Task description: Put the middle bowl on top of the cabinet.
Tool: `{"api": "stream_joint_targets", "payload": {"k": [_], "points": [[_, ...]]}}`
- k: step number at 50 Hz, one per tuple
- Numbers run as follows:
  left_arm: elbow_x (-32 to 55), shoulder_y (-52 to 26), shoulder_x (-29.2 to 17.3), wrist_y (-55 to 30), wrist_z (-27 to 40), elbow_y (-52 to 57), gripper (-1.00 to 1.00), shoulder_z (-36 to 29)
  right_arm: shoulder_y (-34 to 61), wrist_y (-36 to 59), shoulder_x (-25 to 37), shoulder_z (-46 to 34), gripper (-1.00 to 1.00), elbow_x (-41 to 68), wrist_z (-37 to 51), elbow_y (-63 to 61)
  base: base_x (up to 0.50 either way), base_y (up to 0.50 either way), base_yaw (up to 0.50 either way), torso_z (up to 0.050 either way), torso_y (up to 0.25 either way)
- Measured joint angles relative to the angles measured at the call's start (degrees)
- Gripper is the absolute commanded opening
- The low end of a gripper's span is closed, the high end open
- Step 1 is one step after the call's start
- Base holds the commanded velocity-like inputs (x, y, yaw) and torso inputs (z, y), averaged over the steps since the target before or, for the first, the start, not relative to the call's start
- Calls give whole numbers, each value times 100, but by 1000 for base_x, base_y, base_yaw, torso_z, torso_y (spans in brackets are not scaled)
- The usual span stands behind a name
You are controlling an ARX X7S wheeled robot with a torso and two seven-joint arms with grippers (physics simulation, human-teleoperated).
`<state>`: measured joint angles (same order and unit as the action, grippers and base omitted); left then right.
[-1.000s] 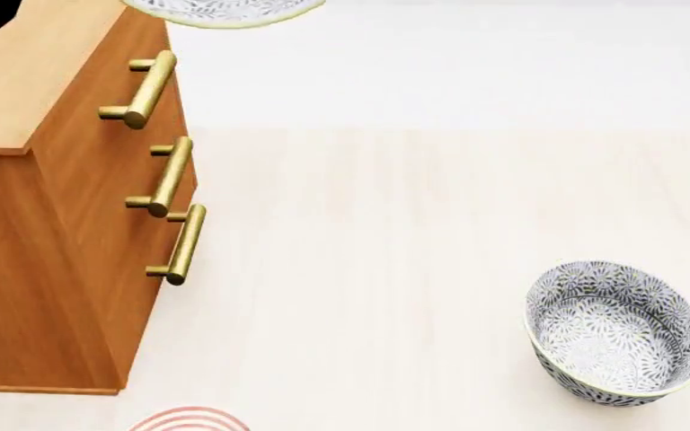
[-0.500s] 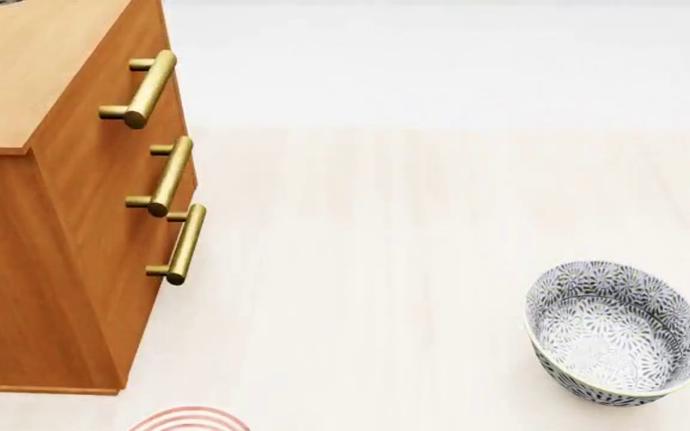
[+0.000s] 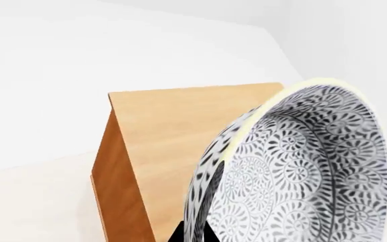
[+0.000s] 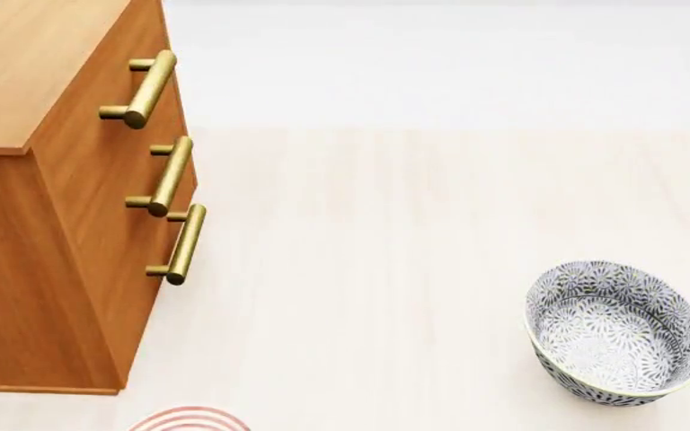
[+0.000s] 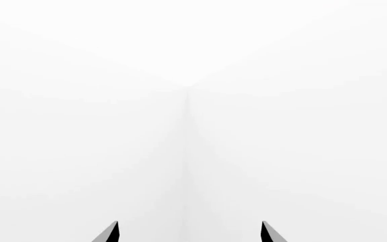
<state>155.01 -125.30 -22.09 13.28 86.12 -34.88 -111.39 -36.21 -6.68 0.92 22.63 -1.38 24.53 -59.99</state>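
Above the cabinet [image 3: 180,131], the left gripper's fingers [image 3: 192,233] pinch the middle bowl [image 3: 294,171] by its wall, tilted. Level it, lower it well inside the top's edges, then release. Right fingers [image 5: 111,233] hang parted, empty.

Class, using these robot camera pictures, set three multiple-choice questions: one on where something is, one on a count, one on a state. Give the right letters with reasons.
1. In the head view, where is the bowl standing on the table?
A) near right of the cabinet
B) inside a drawer
C) on the red-ringed plate

2. How many brass handles does the cabinet show?
A) one
B) three
C) five

3. How is the right gripper?
A) shut on a bowl
B) open and empty
C) shut on a handle

Answers: 1 A, it sits on bare table at the lower right. 2 B, three bars line the front. 3 B, its fingers stand apart with nothing between.
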Motion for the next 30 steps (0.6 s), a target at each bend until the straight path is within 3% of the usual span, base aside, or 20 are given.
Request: {"api": "stream_joint_targets", "payload": {"k": [30], "points": [[468,1051,-52,591,-1489,-786,-100,684,2,-32,-36,21,100,-62,-28,0,0,0,0,0,0]]}}
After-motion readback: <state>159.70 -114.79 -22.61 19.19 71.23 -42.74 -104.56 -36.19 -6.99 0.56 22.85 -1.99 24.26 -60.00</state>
